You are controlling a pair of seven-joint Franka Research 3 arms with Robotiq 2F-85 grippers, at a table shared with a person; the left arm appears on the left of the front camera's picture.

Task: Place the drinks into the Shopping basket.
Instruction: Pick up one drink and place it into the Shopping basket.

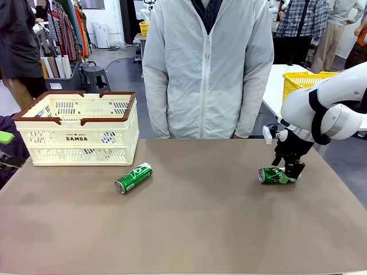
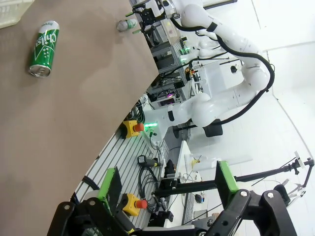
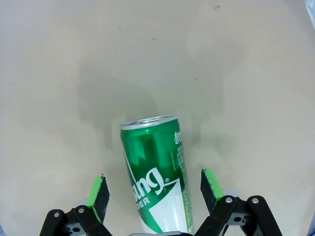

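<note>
The right jaws stand wide open, straddling a green can (image 3: 156,177) that lies on its side on the bench (image 1: 195,229). In the right wrist view their green pads (image 3: 97,195) flank the can, one on each side, and a strip of bare bench shows between each pad and the can wall, so nothing is gripped. The can lies lengthwise along the fingers, and its silver end points away from the wrist. In the front view these jaws point down from above onto this can, near the bench's right edge.

The left jaws are also fully open, with nothing between their pads (image 2: 109,184). They hang off the side of the bench, which stretches away ahead of them. Well ahead of them, a second green can (image 2: 43,42) lies on its side on the bench, clear of everything around it. In the front view it lies between the two sets of jaws, closer to the left ones and well apart from the right ones.

Just beyond that can, farther from both sets of jaws, the Shopping basket (image 1: 80,134) sits upright on the bench, cream-white with a brown rim and "DAMDA" on its side.

Farther still, a person (image 1: 206,69) in a pale jacket stands at the far edge of the bench. A yellow basket (image 1: 301,80) sits on another table behind the right arm.
</note>
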